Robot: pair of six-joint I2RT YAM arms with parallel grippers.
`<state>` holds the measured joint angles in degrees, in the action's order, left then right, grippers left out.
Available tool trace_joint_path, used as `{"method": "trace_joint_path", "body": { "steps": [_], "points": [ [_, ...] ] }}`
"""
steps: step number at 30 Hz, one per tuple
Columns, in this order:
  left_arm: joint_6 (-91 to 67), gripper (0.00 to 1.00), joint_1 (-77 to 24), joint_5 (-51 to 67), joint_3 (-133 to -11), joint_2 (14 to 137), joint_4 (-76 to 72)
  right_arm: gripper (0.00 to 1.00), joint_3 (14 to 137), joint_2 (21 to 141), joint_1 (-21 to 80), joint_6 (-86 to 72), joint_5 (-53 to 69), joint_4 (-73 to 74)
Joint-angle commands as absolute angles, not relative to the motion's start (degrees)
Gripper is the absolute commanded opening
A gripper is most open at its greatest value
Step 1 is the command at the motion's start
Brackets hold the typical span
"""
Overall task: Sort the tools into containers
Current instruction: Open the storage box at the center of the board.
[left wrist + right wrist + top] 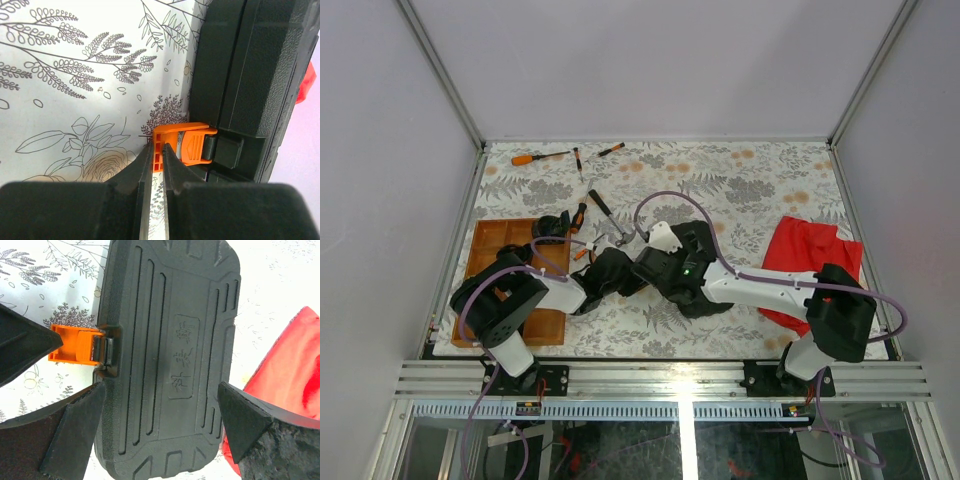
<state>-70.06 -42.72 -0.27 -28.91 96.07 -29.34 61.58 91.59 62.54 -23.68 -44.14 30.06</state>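
The black ribbed tool case point(165, 355) lies closed on the floral mat, its orange latch point(75, 350) swung outward. My left gripper point(157, 152) is shut on the edge of the latch point(187, 142). My right gripper point(161, 385) is open wide, its fingers point(75, 435) straddling the case from above. In the top view both grippers meet over the case point(703, 303) at mid-table. The wooden tray point(485, 245) sits at the left. A hammer point(605, 215), pliers point(575, 217) and an orange screwdriver point(535, 157) lie on the mat behind.
A red cloth point(815, 250) lies right of the case, close to its far side in the right wrist view point(290, 380). Two small drivers point(578, 160) point(611, 149) lie near the back edge. Grey walls enclose the table on three sides.
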Motion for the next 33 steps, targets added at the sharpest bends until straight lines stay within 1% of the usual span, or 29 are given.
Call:
{"method": "trace_joint_path", "body": {
  "steps": [1,5,8,12,15,19,24,29,33],
  "points": [
    [-66.4,0.00,-43.4,-2.7,-25.4,101.1,-12.4,1.00,61.4,87.6,61.1,-22.8,-46.5,32.0],
    [-66.7,0.00,-43.3,-2.8,-24.7,100.9,-12.7,1.00,59.3,83.1,58.1,-21.7,-43.8,31.4],
    [-66.8,0.00,-43.4,-3.0,-24.7,100.9,-12.7,0.99,57.9,80.1,57.8,-19.4,-40.8,28.8],
    [-66.9,0.00,-43.3,-3.0,-25.1,101.1,-12.8,0.99,57.2,79.6,58.0,-17.6,-36.6,26.2],
    [-66.9,0.00,-43.3,-2.7,-25.1,101.2,-13.5,0.99,56.5,80.5,59.2,-16.6,-35.6,24.5],
    [-66.9,0.00,-43.4,-2.3,-25.0,101.2,-14.1,0.99,56.1,83.1,62.2,-15.3,-36.9,22.9],
    [-66.9,0.00,-43.3,-2.2,-25.1,101.4,-14.2,0.99,56.9,86.6,66.2,-14.5,-42.1,22.2],
    [-67.3,0.00,-43.4,-2.1,-24.8,101.5,-15.1,0.99,57.0,89.6,68.0,-14.9,-47.3,22.7],
    [-67.4,0.00,-43.3,-1.8,-24.6,101.9,-15.6,0.99,55.4,91.3,68.4,-15.0,-47.8,21.6]
  ]
}}
